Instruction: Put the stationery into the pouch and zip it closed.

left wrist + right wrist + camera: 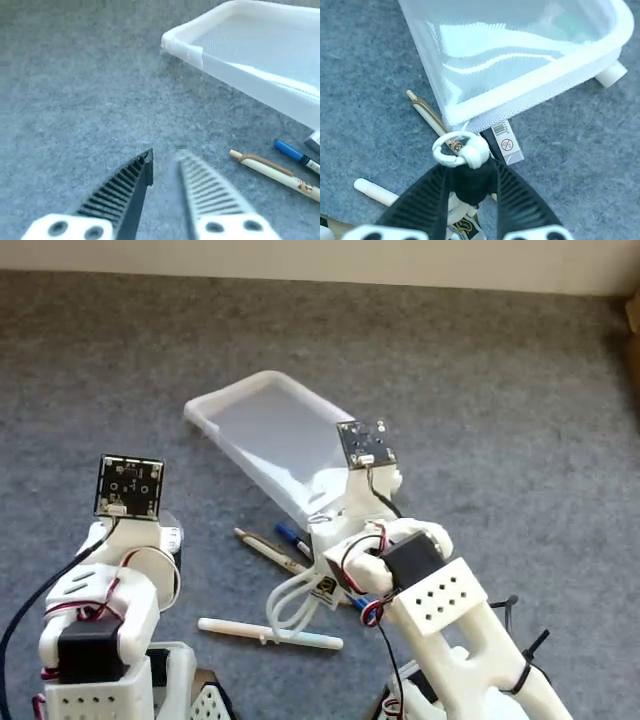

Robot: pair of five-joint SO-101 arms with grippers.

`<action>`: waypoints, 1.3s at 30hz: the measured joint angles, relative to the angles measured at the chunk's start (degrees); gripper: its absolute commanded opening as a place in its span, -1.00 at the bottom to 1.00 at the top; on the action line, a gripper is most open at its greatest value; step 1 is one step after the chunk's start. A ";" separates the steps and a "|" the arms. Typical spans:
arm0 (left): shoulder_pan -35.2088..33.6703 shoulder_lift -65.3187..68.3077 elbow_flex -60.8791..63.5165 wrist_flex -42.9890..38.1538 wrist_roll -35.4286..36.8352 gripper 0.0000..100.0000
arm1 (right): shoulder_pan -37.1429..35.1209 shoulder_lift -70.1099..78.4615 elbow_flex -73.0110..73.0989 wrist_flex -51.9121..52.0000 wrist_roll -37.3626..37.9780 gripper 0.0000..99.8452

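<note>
Grey felt covers the desk [500, 390], and the see-through mesh pouch [265, 430] lies slantwise in the middle of it; the stationery is all outside the pouch, so the filling has not begun. The right pincer [470, 170] is closed on what looks like the zip pull [454, 150], a white ring at the pouch's near corner, just beside a small label [506, 143]; the step in hand is probably working the zip open or holding that corner steady. The left pincer [165, 160] hangs over bare felt with a narrow gap between its jaws and nothing in it. A beige pen [272, 172] and a blue pen [295, 154] lie side by side near the pouch's long edge; a white pen [270, 633] lies apart, nearer the arms. The next move likely calls for a clear opening in the pouch, then the left pincer spreading wider and coming down on the beige pen. The right wrist view gives the grip on the ring, which the high view hides behind the arm; the high view gives the white pen's whole length and both arms' places.
</note>
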 measured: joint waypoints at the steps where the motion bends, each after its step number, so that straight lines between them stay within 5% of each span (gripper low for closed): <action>1: 0.00 0.00 -0.44 0.88 0.00 -0.31 | 0.00 0.00 0.00 0.00 0.00 -0.99; 19: 12.57 0.00 -0.97 5.54 4.31 -0.32 | -5.19 0.00 -1.05 0.00 0.00 -0.99; 39: 13.10 0.00 0.62 -0.44 9.85 -0.31 | -9.23 0.00 -2.55 0.00 0.00 -0.99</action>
